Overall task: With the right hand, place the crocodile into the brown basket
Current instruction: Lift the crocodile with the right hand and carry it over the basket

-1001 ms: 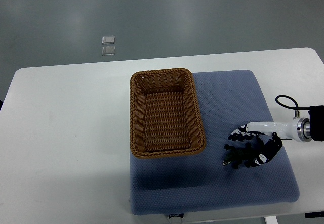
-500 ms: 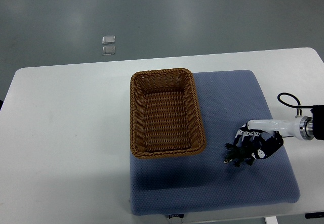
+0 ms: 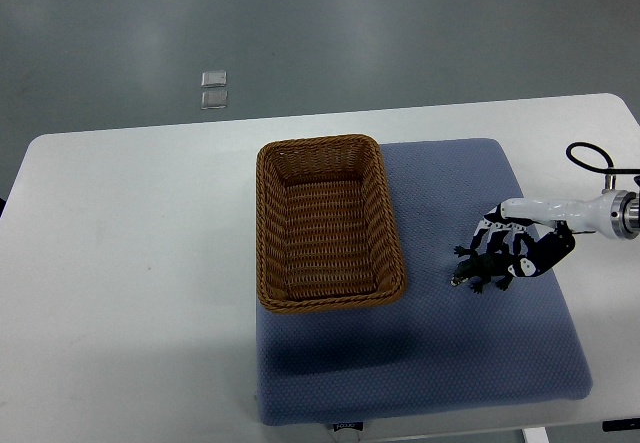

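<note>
A small dark green toy crocodile (image 3: 482, 272) hangs in my right hand (image 3: 508, 253), just above the blue mat. The fingers are curled around its body, and its head and front legs stick out to the left. My right arm comes in from the right edge. To the left of the hand, a short gap away, the brown wicker basket (image 3: 268, 243) stands on the mat's left part with nothing inside. No left arm shows.
The blue padded mat (image 3: 440, 363) covers the right half of the white table (image 3: 130, 263). A black cable (image 3: 590, 156) loops at my right wrist. Two small clear squares (image 3: 213, 90) lie on the grey floor beyond the table.
The right hand closed on the crocodile, then lifted it off the mat and carried it upward and slightly to the right in the picture.
</note>
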